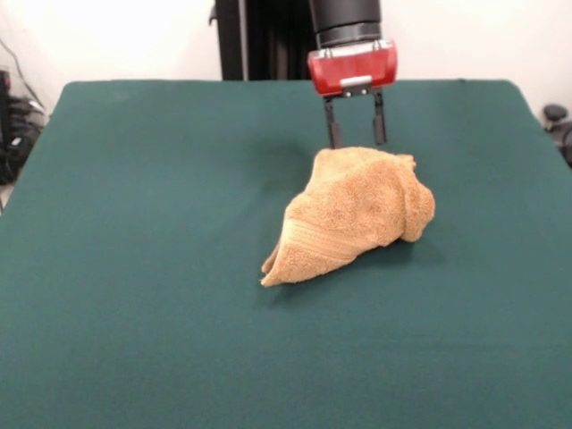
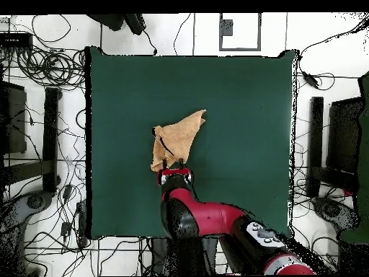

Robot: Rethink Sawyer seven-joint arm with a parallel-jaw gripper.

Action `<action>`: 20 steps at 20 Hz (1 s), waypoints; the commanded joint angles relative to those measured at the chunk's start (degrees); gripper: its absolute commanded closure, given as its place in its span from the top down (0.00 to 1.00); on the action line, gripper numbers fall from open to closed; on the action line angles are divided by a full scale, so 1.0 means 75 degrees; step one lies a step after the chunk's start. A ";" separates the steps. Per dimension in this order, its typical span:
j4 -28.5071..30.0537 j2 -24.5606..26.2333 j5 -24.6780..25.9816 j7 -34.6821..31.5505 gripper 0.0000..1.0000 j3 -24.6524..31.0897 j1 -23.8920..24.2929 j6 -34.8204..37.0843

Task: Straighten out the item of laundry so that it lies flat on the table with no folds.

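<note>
towel (image 1: 357,214) one, crumpled on table (image 1: 134,268), one gripper (image 1: 356,134) open above

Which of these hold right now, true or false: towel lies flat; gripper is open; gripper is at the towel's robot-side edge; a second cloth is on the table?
1. The towel lies flat. False: it is bunched in a heap with folds.
2. The gripper is open. True.
3. The gripper is at the towel's edge nearest the robot. True.
4. A second cloth lies on the table. False: only one towel shows.
</note>
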State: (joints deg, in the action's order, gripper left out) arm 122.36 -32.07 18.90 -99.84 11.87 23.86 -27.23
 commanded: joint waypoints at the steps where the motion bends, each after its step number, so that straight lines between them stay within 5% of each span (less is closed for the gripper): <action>1: -0.0733 0.0443 0.0004 -0.1236 1.00 0.0092 -0.0290 -0.0479; 20: -0.1100 0.0773 0.0121 -0.1208 1.00 0.0125 -0.0259 -0.0711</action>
State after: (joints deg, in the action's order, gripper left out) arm 120.84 -29.92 19.27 -99.84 10.72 23.68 -30.48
